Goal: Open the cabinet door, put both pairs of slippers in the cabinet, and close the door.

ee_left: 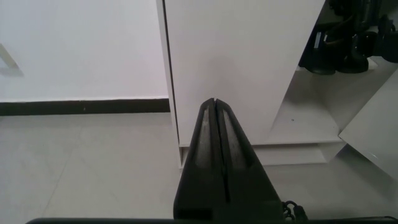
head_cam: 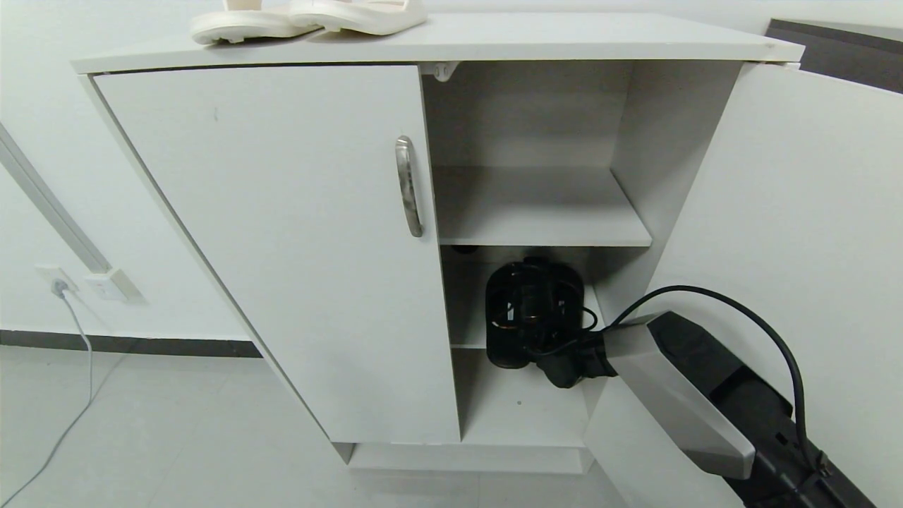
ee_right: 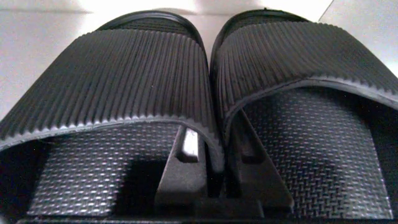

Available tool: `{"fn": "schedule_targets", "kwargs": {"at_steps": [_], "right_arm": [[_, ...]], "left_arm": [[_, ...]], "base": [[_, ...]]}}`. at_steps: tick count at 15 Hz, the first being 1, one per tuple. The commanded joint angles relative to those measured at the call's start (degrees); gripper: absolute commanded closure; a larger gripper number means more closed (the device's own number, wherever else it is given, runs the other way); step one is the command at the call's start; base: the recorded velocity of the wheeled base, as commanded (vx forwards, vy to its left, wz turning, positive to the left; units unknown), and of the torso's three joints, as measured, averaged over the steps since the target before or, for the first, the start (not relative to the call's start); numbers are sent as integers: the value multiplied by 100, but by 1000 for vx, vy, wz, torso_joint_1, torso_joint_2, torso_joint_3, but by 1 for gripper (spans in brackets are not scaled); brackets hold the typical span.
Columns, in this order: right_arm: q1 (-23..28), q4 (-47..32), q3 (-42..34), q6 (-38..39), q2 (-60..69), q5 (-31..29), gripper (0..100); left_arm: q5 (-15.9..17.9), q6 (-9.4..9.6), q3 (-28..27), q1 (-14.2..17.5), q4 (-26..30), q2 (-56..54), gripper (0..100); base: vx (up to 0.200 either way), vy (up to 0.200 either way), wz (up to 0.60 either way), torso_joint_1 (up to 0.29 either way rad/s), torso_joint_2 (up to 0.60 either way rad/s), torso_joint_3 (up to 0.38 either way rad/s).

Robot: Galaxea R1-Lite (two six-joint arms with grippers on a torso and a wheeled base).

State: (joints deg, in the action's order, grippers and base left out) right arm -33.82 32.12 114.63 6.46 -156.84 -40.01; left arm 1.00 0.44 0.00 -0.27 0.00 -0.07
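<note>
Your black slippers (head_cam: 532, 310) sit inside the cabinet (head_cam: 437, 42), in the compartment under its upper shelf (head_cam: 536, 212), toes toward the cabinet's back wall. You cannot tell whether their soles touch the board beneath them. The right end effector (ee_right: 219, 163) carries both as one bundle. One finger (ee_right: 186, 158) goes into each slipper, and the two pinch the adjoining side walls together, so a single grasp moves the pair. That grip suggests you are at the placing step, with release to come once the soles rest flat.

The cabinet's right door (head_cam: 797, 233) hangs wide open, giving the arm room to pass, while the left door (head_cam: 268, 233) is shut. The white slippers (head_cam: 310, 17) lie on top of the cabinet, near its left end, so about half the loading remains. Your left end effector (ee_left: 214, 124) is pressed together and holds nothing, low in front of the cabinet's shut left door.
</note>
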Motion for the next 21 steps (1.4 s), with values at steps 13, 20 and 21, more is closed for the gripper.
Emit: {"fn": "schedule_targets", "kwargs": {"at_steps": [13, 20, 21], "right_arm": [[-134, 426, -969, -4, 479, -42, 0], [-415, 1569, -2999, -40, 1490, -68, 0], [-477, 1780, -3474, -75, 1736, -60, 0]], "left_arm": [[-3, 0, 0, 0, 0, 7, 100], [-3, 0, 0, 0, 0, 7, 100], [-3, 0, 0, 0, 0, 7, 100]], "base": [[0, 0, 0, 0, 0, 0], [0, 0, 0, 0, 0, 0], [0, 0, 0, 0, 0, 0]]}}
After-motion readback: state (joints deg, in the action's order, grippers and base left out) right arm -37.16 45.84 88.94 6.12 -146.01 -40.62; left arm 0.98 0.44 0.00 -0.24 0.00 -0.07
